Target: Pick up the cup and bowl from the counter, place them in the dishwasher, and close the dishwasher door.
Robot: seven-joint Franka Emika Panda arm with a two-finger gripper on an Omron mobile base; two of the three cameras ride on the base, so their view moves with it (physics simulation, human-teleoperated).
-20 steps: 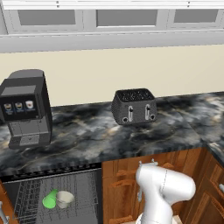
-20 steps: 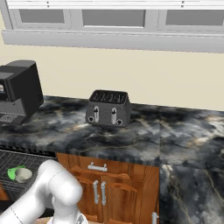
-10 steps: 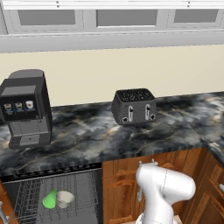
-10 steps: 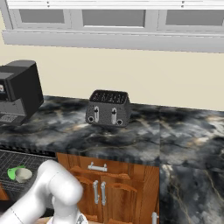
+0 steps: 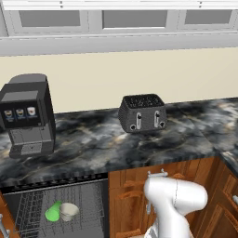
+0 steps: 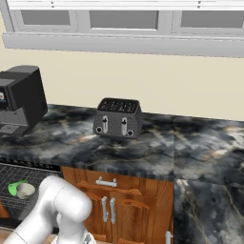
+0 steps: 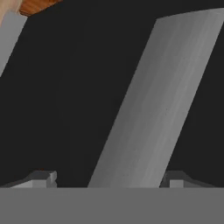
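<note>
The green cup (image 5: pixel 52 211) lies on its side in the dishwasher (image 5: pixel 28 209) rack, with the cream bowl (image 5: pixel 69 211) touching it on the right. The right base view shows the same cup (image 6: pixel 14 187) and bowl (image 6: pixel 25 190) low at the left, in the dishwasher (image 6: pixel 12 172). In the hand view my gripper (image 7: pixel 111 179) is open, its tips wide apart, close up to the dark dishwasher door (image 7: pixel 65 109). The door's silver bar handle (image 7: pixel 162 100) runs slantwise, and its lower end lies between my fingertips. The dark marbled counter (image 5: pixel 93 139) carries neither piece.
A black coffee machine (image 5: pixel 28 116) stands at the counter's left and a dark toaster (image 5: pixel 142 114) in its middle. Brown wooden cabinets (image 5: pixel 135 190) with silver handles sit right of the dishwasher. My white arm (image 5: pixel 174 200) rises in front of them.
</note>
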